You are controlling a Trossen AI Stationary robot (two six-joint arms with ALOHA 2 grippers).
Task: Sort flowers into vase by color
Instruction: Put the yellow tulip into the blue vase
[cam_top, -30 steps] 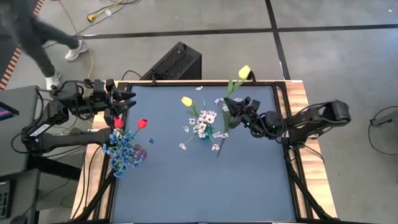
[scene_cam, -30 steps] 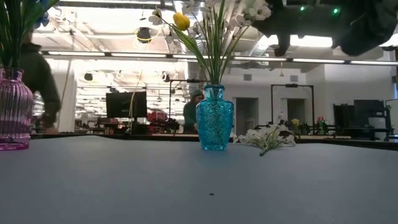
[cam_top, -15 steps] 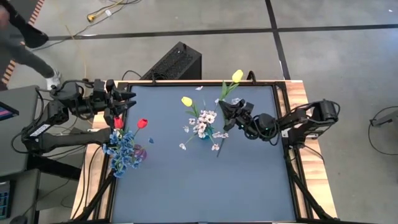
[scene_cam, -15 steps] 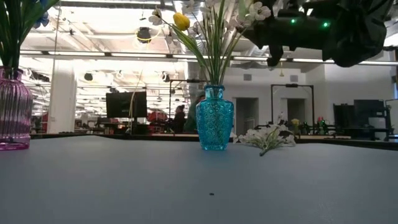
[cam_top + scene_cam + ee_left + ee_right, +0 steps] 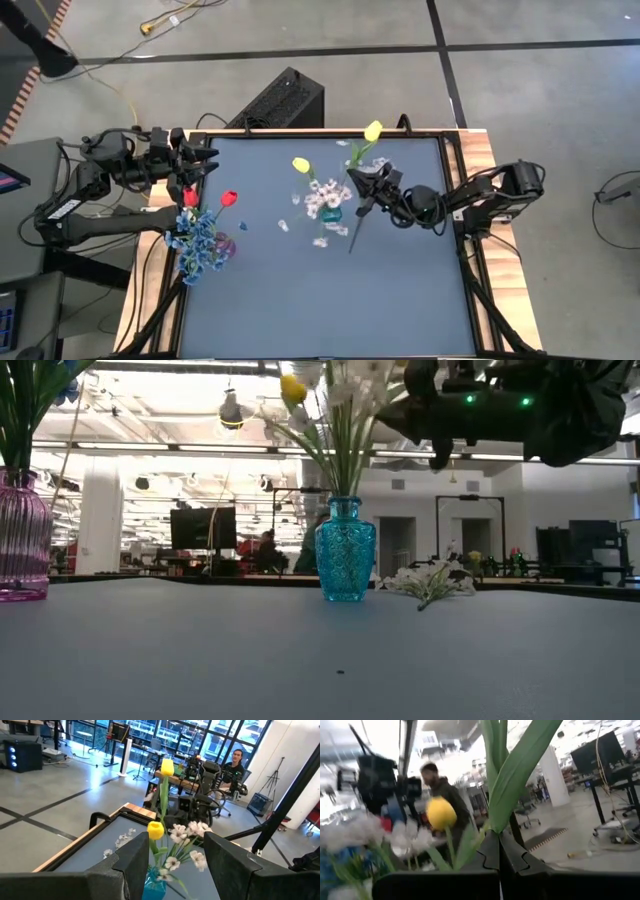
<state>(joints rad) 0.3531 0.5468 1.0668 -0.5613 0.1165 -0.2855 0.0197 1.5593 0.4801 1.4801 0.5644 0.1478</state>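
Tulip [image 5: 373, 131], yellow on a thin leafy green stem, sits pinched in the closed right gripper [image 5: 362, 189] beside the faceted blue glass vase [image 5: 331, 213]. Left gripper [image 5: 203, 160] waits parted near the table's [image 5: 400, 290] far-left edge.

Yellow tulip [image 5: 373, 131] tilted beside white sprays [image 5: 327, 194].
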